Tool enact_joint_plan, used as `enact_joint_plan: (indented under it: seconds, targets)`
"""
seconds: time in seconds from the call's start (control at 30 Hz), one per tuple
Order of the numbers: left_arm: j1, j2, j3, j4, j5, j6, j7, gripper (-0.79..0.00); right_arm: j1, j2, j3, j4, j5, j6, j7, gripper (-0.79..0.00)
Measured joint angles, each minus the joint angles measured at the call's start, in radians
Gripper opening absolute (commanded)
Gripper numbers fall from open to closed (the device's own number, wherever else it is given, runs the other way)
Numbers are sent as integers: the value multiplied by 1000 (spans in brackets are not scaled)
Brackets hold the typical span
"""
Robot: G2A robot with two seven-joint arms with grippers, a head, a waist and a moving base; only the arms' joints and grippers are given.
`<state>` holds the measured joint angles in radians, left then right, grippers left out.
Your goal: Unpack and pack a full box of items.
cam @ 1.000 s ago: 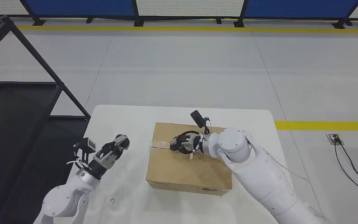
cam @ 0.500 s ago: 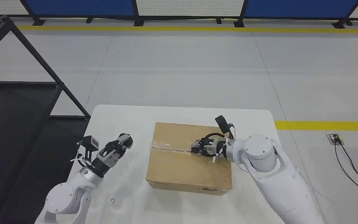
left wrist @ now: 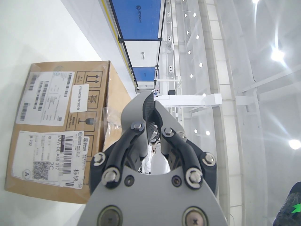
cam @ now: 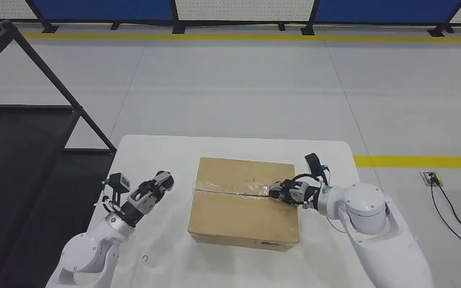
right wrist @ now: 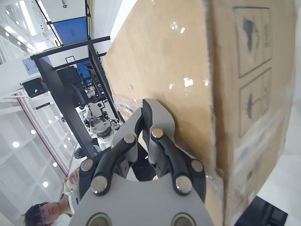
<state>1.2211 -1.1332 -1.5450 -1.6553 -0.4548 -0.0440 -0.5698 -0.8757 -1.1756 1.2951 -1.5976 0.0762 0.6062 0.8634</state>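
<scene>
Cardboard box (cam: pixel 241 212) sits closed at the middle of a white table (cam: pixel 158 151), its brown top flaps meeting along a seam that runs from side to side. The side of the box (left wrist: pixel 70 118) facing the left arm carries several white shipping labels (left wrist: pixel 44 95) and printed handling symbols.

At the right end of that seam is the right gripper (cam: pixel 274 191), low over the box top and near its right edge. The right wrist view shows its fingers pressed together, with the right gripper (right wrist: pixel 145 109) close against the cardboard surface (right wrist: pixel 164 59). Whether anything is caught between the fingers cannot be told.

The left gripper (cam: pixel 164 178) hangs over bare table to the left of the box and apart from it, with its tips pointing toward the box's labelled side. Its fingers are also pressed together, as seen at the left gripper (left wrist: pixel 151 99) in the left wrist view.

A strip of clear tape (cam: pixel 230 188) covers the seam across the top and looks crinkled and glossy beside the right gripper, where the tape (right wrist: pixel 122 102) bunches.

A small dark item (cam: pixel 145 258) lies on the table near the front edge, well apart from the box and beside the left arm.
</scene>
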Motion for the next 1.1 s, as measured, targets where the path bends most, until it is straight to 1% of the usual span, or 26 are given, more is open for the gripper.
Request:
enact_joint_plan:
  seconds: [0.07,0.17,0.27,0.37,0.6,0.7,0.83,0.93,1.03,1.07,1.1]
  targets:
    - [-1,0,0,1,0,1,-2,-785,-14,4,17,-13,8,-3,-8,-785]
    - [-2,1,1,1,2,1,-5,-785,-31,6,30,-39,30,-37,-29,-785]
    - [-3,1,1,1,4,3,-5,-785,-35,2,10,-55,43,-63,-53,-785]
    - [-1,2,0,-2,4,1,-5,-785,-17,-1,-18,-40,44,-64,-66,-785]
    - [15,3,-14,-4,-4,-8,-4,-785,45,-1,-72,38,23,-10,-25,-785]
    - [20,4,-19,-4,-8,-9,-5,-785,49,2,-70,38,18,-1,-22,-785]
    - [23,4,-21,-4,-12,-11,-8,-785,35,8,-49,4,19,3,-36,-785]
    - [23,5,-24,-5,-17,-15,-13,-785,11,10,-13,-38,51,-40,-84,-785]
    - [29,5,-31,-6,-28,-25,-19,-785,-29,5,26,-79,116,-129,-169,-785]
    - [32,5,-35,-6,-34,-32,-24,-785,-45,4,39,-91,136,-165,-201,-751]
    - [36,6,-38,-7,-38,-37,-29,-646,-56,4,49,-99,147,-190,-223,-529]
